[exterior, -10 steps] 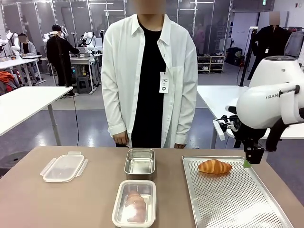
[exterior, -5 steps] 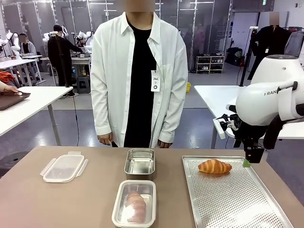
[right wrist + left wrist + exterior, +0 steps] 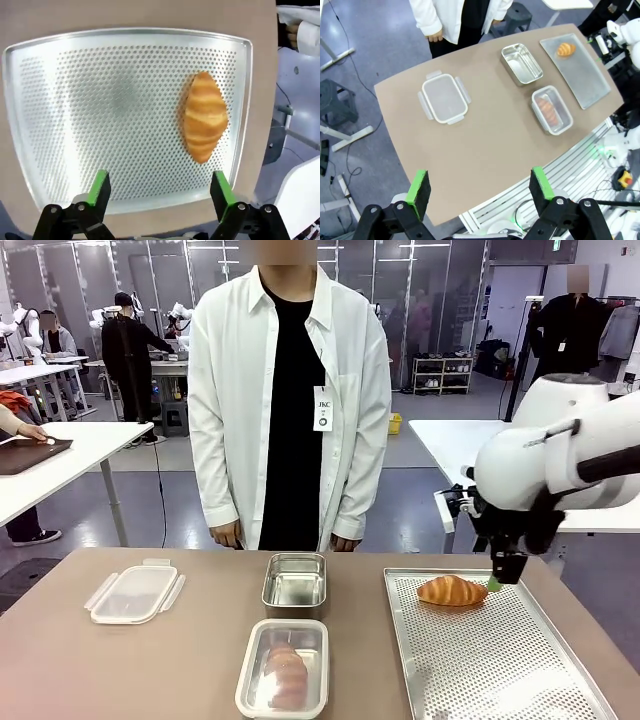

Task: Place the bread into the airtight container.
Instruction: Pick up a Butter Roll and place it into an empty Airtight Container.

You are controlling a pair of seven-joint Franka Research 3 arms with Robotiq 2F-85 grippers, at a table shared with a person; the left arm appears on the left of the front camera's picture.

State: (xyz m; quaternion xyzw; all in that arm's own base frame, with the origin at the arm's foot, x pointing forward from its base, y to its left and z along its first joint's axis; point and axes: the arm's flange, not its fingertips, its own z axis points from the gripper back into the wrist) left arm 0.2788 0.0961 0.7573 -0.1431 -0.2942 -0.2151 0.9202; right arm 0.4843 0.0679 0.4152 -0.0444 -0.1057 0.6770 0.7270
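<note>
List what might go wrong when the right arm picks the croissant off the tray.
The open right gripper hangs off-centre from the croissant, so a finger may land on it or nudge it across the tray. The lidded container nearest the robot already holds bread; a second piece might not fit.

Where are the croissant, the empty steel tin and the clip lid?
croissant (image 3: 452,590): front view, middle of its crust.
empty steel tin (image 3: 295,590): front view, bare floor inside.
clip lid (image 3: 134,593): front view, centre of the flat panel.
</note>
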